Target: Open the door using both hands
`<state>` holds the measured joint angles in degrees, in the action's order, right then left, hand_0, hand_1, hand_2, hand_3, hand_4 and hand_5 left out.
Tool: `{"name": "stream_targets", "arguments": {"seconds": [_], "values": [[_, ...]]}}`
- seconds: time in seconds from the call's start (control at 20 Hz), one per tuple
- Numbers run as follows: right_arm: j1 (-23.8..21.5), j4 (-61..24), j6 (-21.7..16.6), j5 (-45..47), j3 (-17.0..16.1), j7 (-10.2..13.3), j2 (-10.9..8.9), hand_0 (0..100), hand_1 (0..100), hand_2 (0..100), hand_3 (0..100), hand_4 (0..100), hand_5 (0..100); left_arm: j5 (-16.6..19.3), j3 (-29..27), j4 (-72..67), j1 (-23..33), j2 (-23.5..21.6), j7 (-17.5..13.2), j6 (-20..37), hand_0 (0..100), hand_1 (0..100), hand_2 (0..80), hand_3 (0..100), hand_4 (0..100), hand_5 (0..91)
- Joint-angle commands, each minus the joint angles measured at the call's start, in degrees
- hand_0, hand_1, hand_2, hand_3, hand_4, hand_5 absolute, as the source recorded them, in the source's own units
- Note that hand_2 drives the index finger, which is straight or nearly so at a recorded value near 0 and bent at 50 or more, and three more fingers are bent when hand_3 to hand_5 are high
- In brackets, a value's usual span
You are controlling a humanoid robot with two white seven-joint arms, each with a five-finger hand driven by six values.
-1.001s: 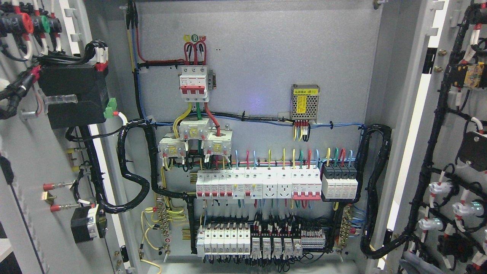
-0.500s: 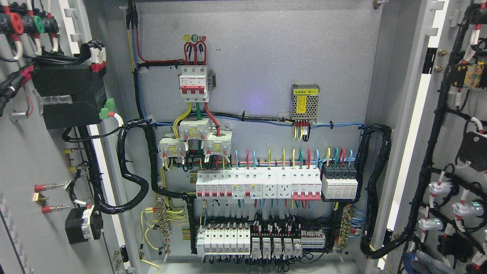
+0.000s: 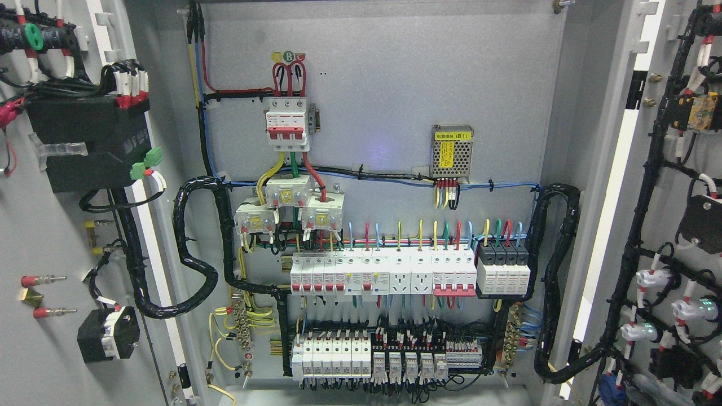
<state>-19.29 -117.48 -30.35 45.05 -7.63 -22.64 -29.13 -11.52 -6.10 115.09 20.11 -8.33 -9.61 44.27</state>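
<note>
Both doors are standing wide open in my head view right now; the left door is filling the left edge with its inner face turned toward me, carrying a black box with a green connector, and a small black switch block lower down; the right door is doing the same on the right edge, with a black wire loom running down it past some white lamp backs; between them I'm looking straight into the cabinet back panel, where a red-and-white main breaker is sitting up top, a small mesh-cased power supply is sitting to its right, and a long row of breakers is running across the middle with more terminals below; as for the robot's hands, I'm not seeing either one clearly, there's just a blurry blue-grey bit at the bottom right corner, so I can't tell what the fingers are doing.
</note>
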Motion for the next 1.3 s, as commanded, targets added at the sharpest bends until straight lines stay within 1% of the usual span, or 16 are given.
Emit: {"name": "stream_targets", "arguments": {"seconds": [0.0,0.1,0.25,0.35,0.6,0.85,1.05,1.25], "values": [[-1.36,0.15,0.03,0.92,-2.83,-0.04,0.04,38,0,0,0,0,0,-3.15,-7.69,-0.04,1.33,-1.16,-0.24,12.33,0,0,0.0,0,0,0.0],[-1.54,0.15,0.03,0.92,-3.01,-0.13,0.04,38,0,0,0,0,0,-4.74,-9.63,-0.13,1.77,-1.78,-0.32,12.33,0,0,0.0,0,0,0.0],[-2.42,0.15,0.03,0.92,-4.15,-0.13,0.04,38,0,0,0,0,0,-5.79,-12.18,-0.30,2.56,-2.66,-0.32,12.33,0,0,0.0,0,0,0.0],[-2.68,0.32,0.03,1.18,-4.76,-0.13,0.04,38,0,0,0,0,0,-7.55,-13.32,-0.65,2.91,-3.09,-0.41,12.24,0,0,0.0,0,0,0.0],[-3.12,1.20,0.03,1.79,-5.91,-0.13,0.04,38,0,0,0,0,0,-10.63,-15.43,-3.20,2.91,-6.17,-0.33,11.63,0,0,0.0,0,0,0.0],[-3.38,1.91,-0.05,1.79,-6.61,-0.21,0.04,38,0,0,0,0,0,-11.60,-17.89,-6.45,2.91,-7.32,-0.32,11.63,0,0,0.0,0,0,0.0],[-3.73,1.91,-0.06,1.79,-7.66,-0.21,0.04,38,0,0,0,0,0,-13.36,-19.04,-8.82,2.74,-9.07,-0.32,11.54,0,0,0.0,0,0,0.0],[-4.35,1.91,-0.06,1.79,-8.37,-0.21,0.04,38,0,0,0,0,0,-13.53,-20.27,-10.41,2.21,-9.77,-0.32,11.36,0,0,0.0,0,0,0.0]]}}
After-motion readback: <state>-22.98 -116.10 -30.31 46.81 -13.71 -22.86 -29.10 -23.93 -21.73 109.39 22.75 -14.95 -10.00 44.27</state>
